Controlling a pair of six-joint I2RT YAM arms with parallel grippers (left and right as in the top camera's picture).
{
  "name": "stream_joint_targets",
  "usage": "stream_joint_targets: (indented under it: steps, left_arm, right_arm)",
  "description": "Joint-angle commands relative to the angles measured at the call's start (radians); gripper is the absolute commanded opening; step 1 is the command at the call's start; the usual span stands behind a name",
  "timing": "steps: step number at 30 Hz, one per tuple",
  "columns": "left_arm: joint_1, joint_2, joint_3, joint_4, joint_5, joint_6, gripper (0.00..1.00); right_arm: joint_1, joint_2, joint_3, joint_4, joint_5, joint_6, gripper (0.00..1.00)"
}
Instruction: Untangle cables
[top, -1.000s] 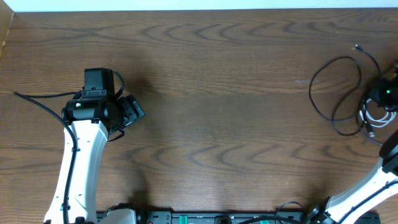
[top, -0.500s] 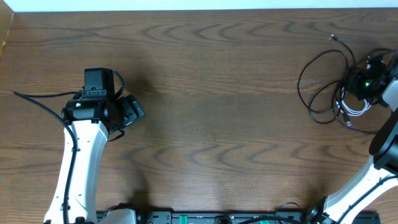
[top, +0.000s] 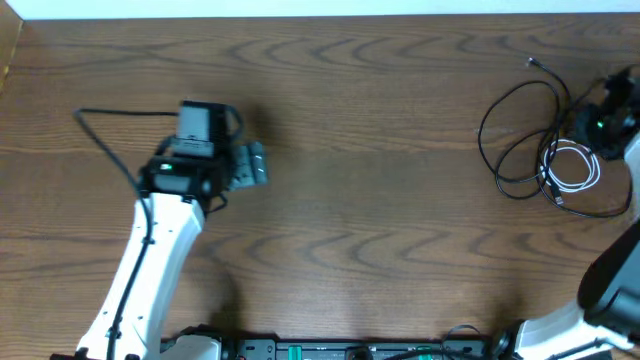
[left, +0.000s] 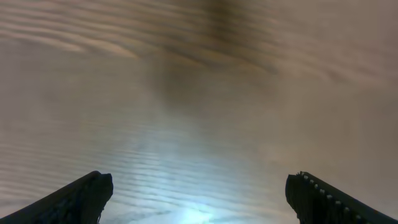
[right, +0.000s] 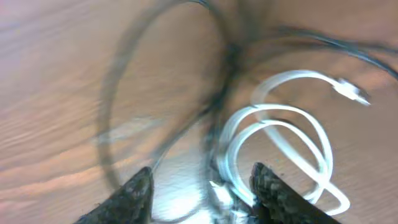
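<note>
Two arms: the right one is over the cable pile at the far right of the table (top: 380, 200); the left one is well apart, over bare wood.
Right gripper (right: 202, 177): jaws partly apart, clamping nothing; strands lie between them and just ahead.
Left gripper (left: 199, 180): jaws wide, empty.
White cable (right: 231, 140): small coil just beside the right gripper, on the side nearer the robot.
Black cable (top: 481, 135): wide loops running from the white coil toward the table's middle, overlapping it.
Key relation: the tangle's long axis runs leftward from the right gripper, so the right arm is far nearer.
Likely next: pinch one strand and draw the cables apart.
</note>
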Motion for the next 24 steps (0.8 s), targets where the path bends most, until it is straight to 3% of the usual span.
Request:
stream_joint_targets:
  steps: [1,6,11,18,21,24]
  left_arm:
    - [-0.058,0.008,0.014,-0.047,-0.029,0.053,0.94]
    - [-0.063,0.008,0.014,-0.204,-0.028,0.030,0.94]
    - [-0.063,-0.005,0.012,-0.327,0.010,-0.008,0.94]
    - [-0.063,-0.189,-0.090,-0.231,0.063,-0.007,0.94]
    - [-0.063,-0.312,-0.157,-0.177,0.063,-0.007,0.94]
    - [-0.063,-0.449,-0.220,-0.142,0.062,-0.008,0.94]
  right_arm:
    - [0.129,-0.126,0.003,-0.093,-0.018,-0.116,0.58]
    - [0.245,-0.241,0.003,-0.268,-0.014,-0.130,0.63]
    - [0.256,-0.343,0.001,-0.424,-0.014,-0.130,0.69]
    - [0.257,-0.574,-0.121,-0.444,-0.018,-0.126,0.81]
    - [0.257,-0.729,-0.228,-0.409,-0.022,-0.126,0.99]
    - [0.257,-0.876,-0.313,-0.380,-0.022,-0.126,0.99]
